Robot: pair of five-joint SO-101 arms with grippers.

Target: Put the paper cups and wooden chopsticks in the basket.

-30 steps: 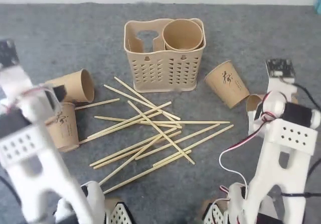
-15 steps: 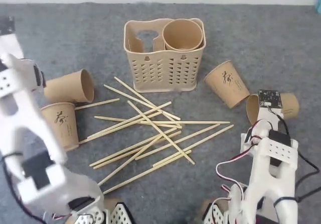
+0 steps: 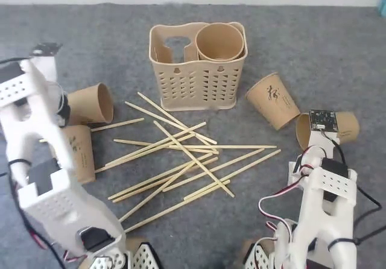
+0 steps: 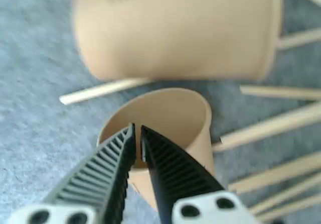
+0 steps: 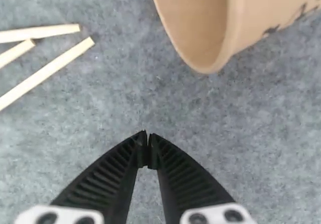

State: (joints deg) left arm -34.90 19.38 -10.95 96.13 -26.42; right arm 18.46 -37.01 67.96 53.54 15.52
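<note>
**Both grippers pinched shut, each beside a loose cup**

Your left gripper has its jaws drawn together to a thin slit, with nothing visible between them. Its tips hang right over the mouth of the near cup, whose opening faces up toward the wrist. Just past that cup, farther from the tips, the side-lying cup rests on the carpet, and a single stick lies between the two cups.

Your right gripper is likewise closed tip to tip and holds nothing. It sits above bare carpet. The tipped cup lies ahead of the tips and a little to one side, apart from them, with its open end turned toward the gripper.

The chopsticks lie in a crossed scatter between your two arms. Well beyond both grippers the basket stands upright with a nested cup in one compartment. A printed cup lies near the basket, on your right gripper's side.
</note>
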